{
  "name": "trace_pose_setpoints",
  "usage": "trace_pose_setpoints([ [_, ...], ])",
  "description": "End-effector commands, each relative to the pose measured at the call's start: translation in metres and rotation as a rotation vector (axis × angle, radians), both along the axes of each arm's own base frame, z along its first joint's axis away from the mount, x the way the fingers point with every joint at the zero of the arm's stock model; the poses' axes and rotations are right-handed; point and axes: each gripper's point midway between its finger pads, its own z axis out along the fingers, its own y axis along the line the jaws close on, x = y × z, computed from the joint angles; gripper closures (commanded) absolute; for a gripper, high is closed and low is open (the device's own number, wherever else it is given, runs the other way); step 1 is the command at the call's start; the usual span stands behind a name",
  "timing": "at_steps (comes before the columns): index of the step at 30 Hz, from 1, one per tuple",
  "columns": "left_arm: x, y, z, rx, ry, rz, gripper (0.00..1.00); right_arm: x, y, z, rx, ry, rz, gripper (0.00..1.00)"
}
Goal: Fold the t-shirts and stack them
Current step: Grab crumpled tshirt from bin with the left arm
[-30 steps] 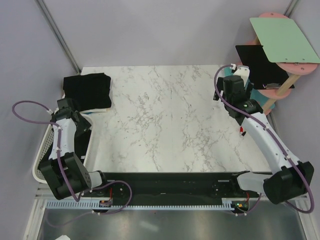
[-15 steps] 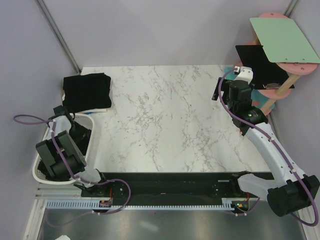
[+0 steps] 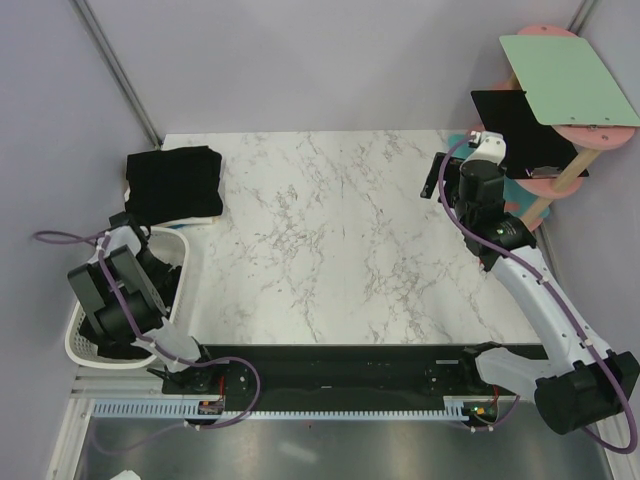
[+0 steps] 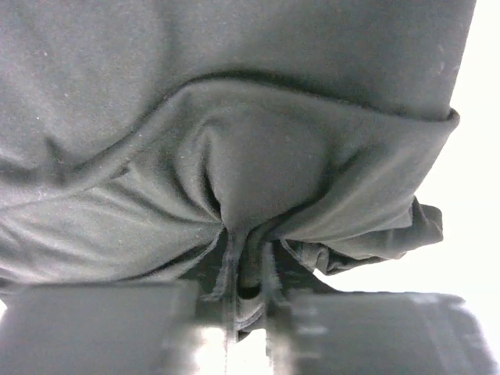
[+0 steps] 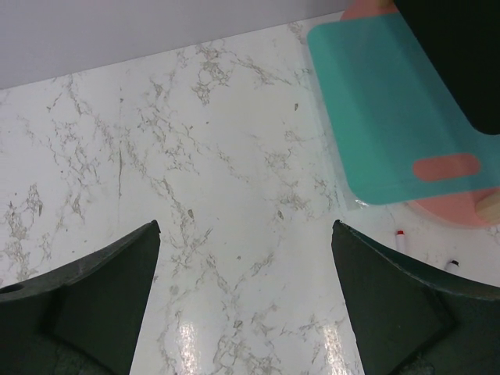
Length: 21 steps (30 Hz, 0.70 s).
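**Tool state.** The left tool (image 4: 248, 258) is down inside the white basket (image 3: 75, 335). Its jaws are drawn nearly together with a pinched fold of black cloth between them, so it is clamped on the crumpled t-shirt (image 4: 234, 117). The right tool (image 5: 244, 226) has its jaws wide apart and holds nothing. It hangs above the far-right corner of the surface (image 3: 330, 240), just beside the teal mat (image 5: 391, 109).

**Location of task items.** The crumpled t-shirt lies in the basket, which stands off the surface against its left edge, toward the near-left corner. A folded t-shirt (image 3: 172, 183) rests on the far-left corner of the surface, just beyond the far end of the basket.

**Governing relation.** The gripped cloth lies directly under and in front of the left tool, bunching upward into the jaws. The open marble lies to the right of the basket, so in my judgement the coming move is a lift followed by a carry rightward over the basket rim. The shirt is too rumpled for a long axis to be told. The basket's own long axis runs near to far along the left edge. The left arm is at the shirt and the right arm is well apart from it.

**Markings.** No brand, label or readable writing is found in any view. No chest print shows on the visible cloth.
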Motion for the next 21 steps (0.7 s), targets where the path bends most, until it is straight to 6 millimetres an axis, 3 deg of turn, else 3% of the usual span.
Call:
trace_pose_setpoints([
  [1,0.001,-0.003,-0.007,-0.017,-0.002,0.013,0.98,-0.001,0.004,0.007,0.027,-0.041,0.012,0.02],
  [5,0.003,0.004,0.009,0.032,-0.04,0.018,0.98,-0.003,0.005,0.002,0.023,-0.03,0.022,0.02],
  [8,0.006,0.008,0.039,0.106,-0.139,0.032,0.98,-0.003,0.004,-0.005,0.016,-0.016,0.018,0.02],
  [12,0.013,0.012,0.097,0.219,-0.34,0.03,0.98,0.001,0.007,-0.014,0.016,0.009,0.028,0.02],
  [13,0.016,0.014,0.125,0.272,-0.424,0.024,0.98,0.001,0.007,-0.017,0.013,0.018,0.028,0.02],
  [14,0.016,0.014,0.139,0.291,-0.462,0.023,0.98,0.002,0.007,-0.021,0.01,0.025,0.025,0.02],
  [20,0.048,-0.025,0.232,0.273,-0.767,-0.11,0.98,0.007,0.007,-0.033,0.011,0.061,0.002,0.02],
  [21,0.056,-0.04,0.245,0.23,-0.817,-0.164,0.98,0.007,0.006,-0.034,0.012,0.065,-0.006,0.02],
])
